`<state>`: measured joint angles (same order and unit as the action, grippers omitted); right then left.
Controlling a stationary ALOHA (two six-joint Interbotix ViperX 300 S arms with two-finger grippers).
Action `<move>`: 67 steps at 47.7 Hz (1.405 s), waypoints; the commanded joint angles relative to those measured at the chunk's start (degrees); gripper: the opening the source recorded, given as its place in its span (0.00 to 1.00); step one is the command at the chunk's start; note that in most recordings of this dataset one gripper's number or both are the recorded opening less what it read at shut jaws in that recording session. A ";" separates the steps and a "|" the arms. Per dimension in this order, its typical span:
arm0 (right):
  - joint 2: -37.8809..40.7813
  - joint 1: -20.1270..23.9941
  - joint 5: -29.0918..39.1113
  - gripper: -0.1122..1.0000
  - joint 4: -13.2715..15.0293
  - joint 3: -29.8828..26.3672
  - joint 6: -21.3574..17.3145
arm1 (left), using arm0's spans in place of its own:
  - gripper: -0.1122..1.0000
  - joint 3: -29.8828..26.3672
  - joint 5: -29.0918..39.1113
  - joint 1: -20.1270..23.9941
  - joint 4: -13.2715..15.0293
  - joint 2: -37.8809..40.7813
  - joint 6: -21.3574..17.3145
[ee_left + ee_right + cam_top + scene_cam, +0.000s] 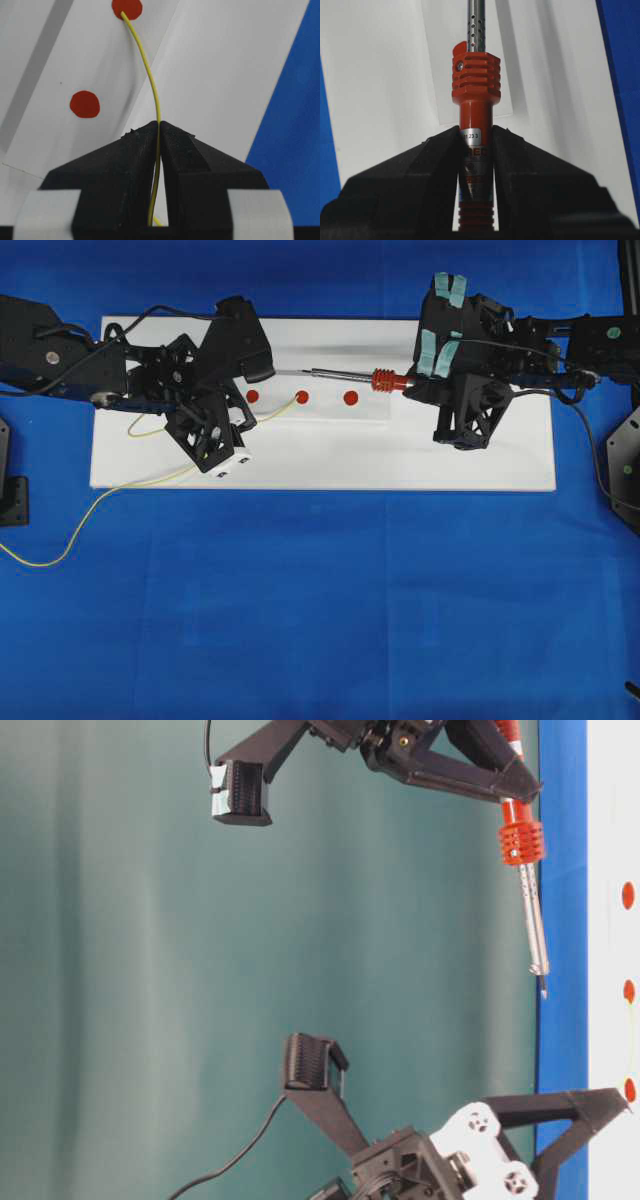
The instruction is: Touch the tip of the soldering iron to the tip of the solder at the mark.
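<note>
- Solder [150, 75] clenched in the left pincer [159, 131] — tip ahead on a red mark [127, 8].
- Right pincer [476, 137] grasps the soldering iron [475, 85], shaft pointing ahead.

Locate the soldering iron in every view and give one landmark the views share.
Overhead: soldering iron lies level, upper centre, above the red dots.
Table-level: upper right, tip pointing down.
Left wrist: not in view.
Right wrist: centre, clamped in the right gripper.
Landmark: red dots on the white board.

Yellow solder [150, 80] tip touches red mark [127, 7]; iron [350, 375] apart.
</note>
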<state>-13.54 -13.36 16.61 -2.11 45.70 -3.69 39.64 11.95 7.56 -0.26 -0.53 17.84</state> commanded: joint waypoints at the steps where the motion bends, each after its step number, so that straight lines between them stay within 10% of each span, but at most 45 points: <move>1: -1.32 -0.18 -0.88 0.16 0.09 -0.53 0.18 | 0.12 -1.05 -0.35 -0.18 0.00 -0.53 0.09; 67: 5.89 1.67 -2.37 0.16 -0.18 0.00 -0.09 | 0.12 -1.23 -0.26 -0.53 0.00 -0.53 0.00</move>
<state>-7.21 -11.78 14.41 -2.20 46.49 -3.69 39.64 11.87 7.21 -0.26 -0.44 17.93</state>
